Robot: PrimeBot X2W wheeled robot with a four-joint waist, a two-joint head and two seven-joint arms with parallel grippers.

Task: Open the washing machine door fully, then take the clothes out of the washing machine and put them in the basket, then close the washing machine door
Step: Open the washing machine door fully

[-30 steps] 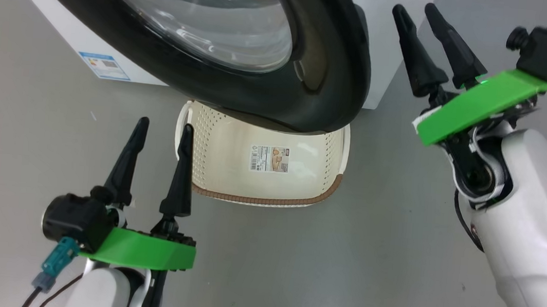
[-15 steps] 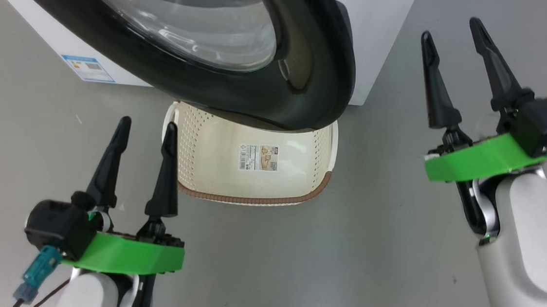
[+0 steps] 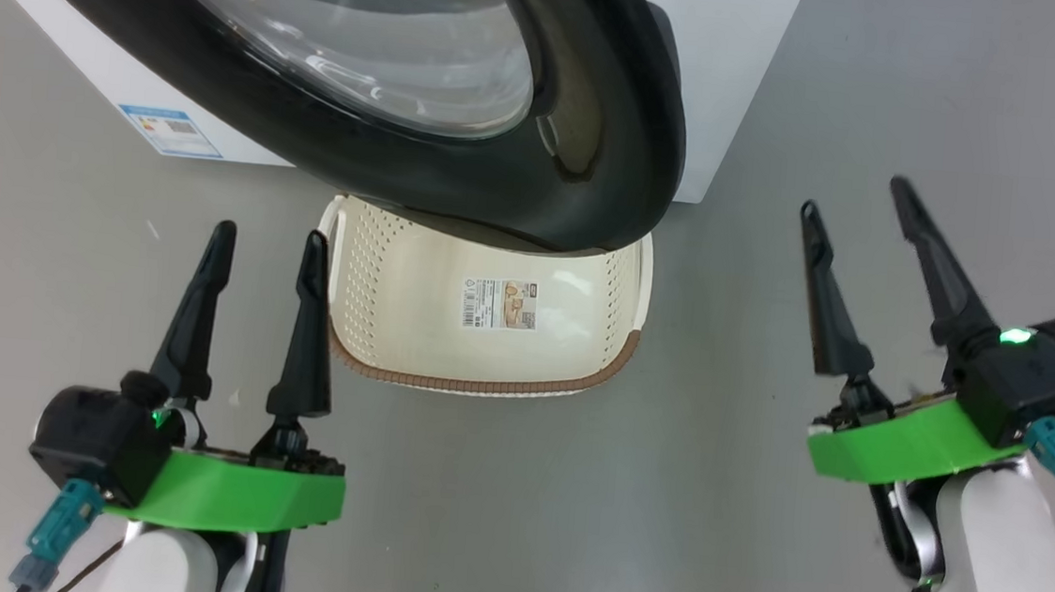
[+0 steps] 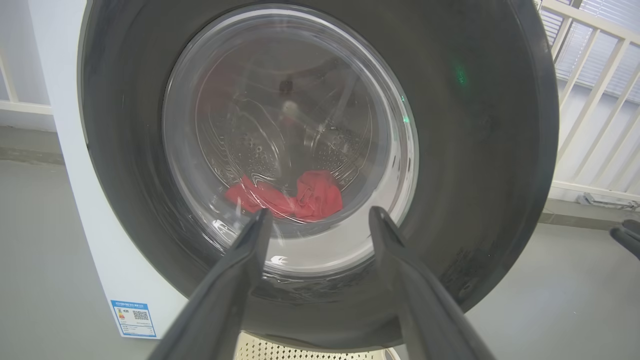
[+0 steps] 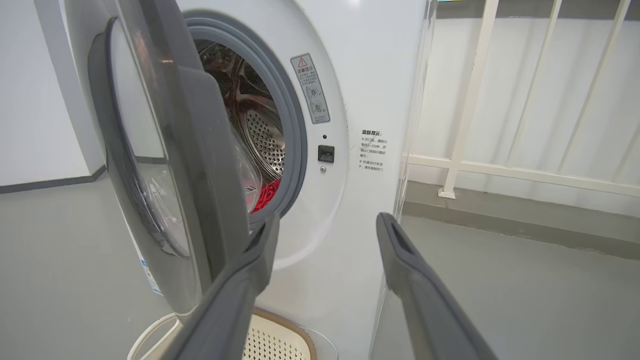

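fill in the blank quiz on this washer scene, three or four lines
The clothes lying in the washing machine are ____ in colour.
The washing machine door stands partly ____.
The woven-look rim of the basket is ____.
The left hand and the right hand have their fingers spread and hold ____.
Missing words: red; open; brown; nothing.

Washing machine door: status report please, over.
Left pincer open, empty. Right pincer open, empty. Washing machine door ajar, not fully open; red clothes in drum. Door overhangs basket.
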